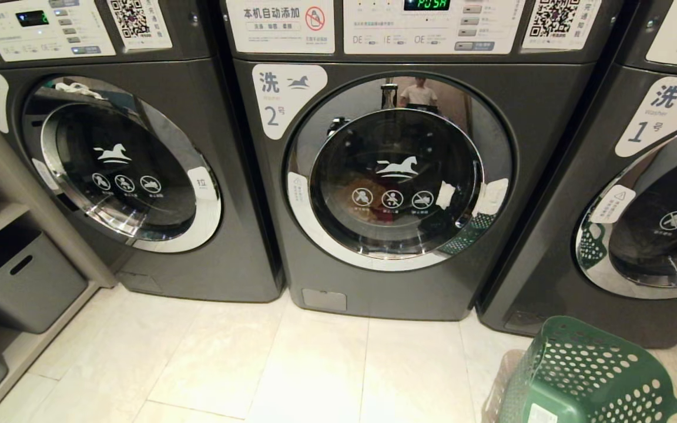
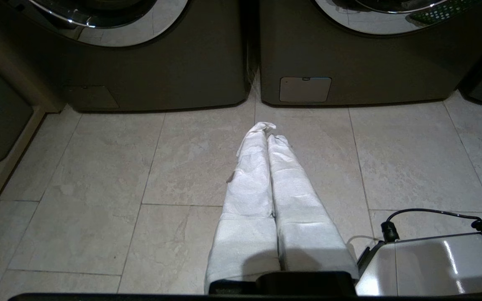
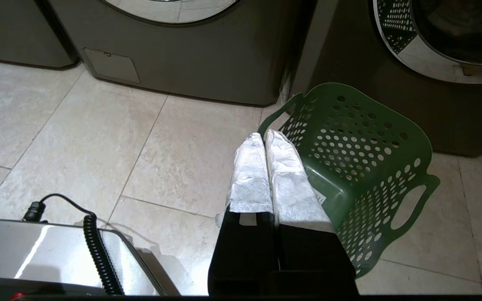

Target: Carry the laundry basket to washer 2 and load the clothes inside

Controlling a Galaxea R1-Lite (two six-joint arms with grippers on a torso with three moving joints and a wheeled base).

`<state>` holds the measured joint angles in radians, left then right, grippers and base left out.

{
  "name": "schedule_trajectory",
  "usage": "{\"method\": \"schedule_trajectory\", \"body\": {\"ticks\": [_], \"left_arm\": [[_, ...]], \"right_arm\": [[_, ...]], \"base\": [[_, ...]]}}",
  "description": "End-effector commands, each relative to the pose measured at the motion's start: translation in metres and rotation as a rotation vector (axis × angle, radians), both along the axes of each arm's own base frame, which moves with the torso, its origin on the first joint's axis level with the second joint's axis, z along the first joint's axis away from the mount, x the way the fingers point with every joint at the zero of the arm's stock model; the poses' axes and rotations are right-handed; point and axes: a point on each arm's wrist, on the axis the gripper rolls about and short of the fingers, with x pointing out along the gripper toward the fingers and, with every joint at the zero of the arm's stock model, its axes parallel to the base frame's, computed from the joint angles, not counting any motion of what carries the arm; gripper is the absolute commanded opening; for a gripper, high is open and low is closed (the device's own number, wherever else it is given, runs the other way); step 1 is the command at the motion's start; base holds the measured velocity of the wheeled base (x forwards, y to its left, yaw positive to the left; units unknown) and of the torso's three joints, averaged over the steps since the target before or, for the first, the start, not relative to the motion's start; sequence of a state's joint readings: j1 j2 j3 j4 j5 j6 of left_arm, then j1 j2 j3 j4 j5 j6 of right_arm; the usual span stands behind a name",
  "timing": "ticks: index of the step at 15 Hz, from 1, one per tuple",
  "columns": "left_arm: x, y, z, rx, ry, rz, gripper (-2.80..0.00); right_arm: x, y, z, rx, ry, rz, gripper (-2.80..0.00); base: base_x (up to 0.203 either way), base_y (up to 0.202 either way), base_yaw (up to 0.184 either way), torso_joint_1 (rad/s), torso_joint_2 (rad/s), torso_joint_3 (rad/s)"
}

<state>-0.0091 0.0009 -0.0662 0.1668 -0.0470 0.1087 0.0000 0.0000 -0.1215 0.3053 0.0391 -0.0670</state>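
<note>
Pale tiled floor [image 1: 227, 364]; grey storage bins [image 1: 18, 282] on shelving at left.

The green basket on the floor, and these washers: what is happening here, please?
Nothing is being handled right now. The laundry basket stands empty on the tiled floor, in front of washer 1. Washer 2 has its door closed, and some coloured cloth shows faintly behind the glass. The left gripper and the right gripper are both shut and hold nothing, low above the floor.

Washer 3 [image 1: 138, 170], washer 1 [image 1: 638, 205], grey storage bin [image 1: 18, 282], pale tiled floor [image 1: 227, 364]
</note>
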Motion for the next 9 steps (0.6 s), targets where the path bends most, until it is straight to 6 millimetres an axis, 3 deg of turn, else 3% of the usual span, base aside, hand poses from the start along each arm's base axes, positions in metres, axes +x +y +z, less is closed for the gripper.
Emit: {"method": "schedule_trajectory", "body": {"ticks": [1, 9], "left_arm": [[-0.0001, 0.0, -0.0003, 0.0, 0.001, -0.001, -2.8], [-0.0001, 0.0, -0.0001, -0.004, 0.0, 0.0, -2.8]], "right_arm": [[0.0001, 0.0, -0.0002, 0.001, 0.003, 0.001, -2.8], [0.0001, 0.0, -0.0002, 0.0, 0.003, 0.001, -2.8]], "base": [[0.148, 0.0, -0.001, -0.002, -0.01, 0.002], [0.189, 0.0, -0.002, 0.004, 0.0, 0.002]]}}
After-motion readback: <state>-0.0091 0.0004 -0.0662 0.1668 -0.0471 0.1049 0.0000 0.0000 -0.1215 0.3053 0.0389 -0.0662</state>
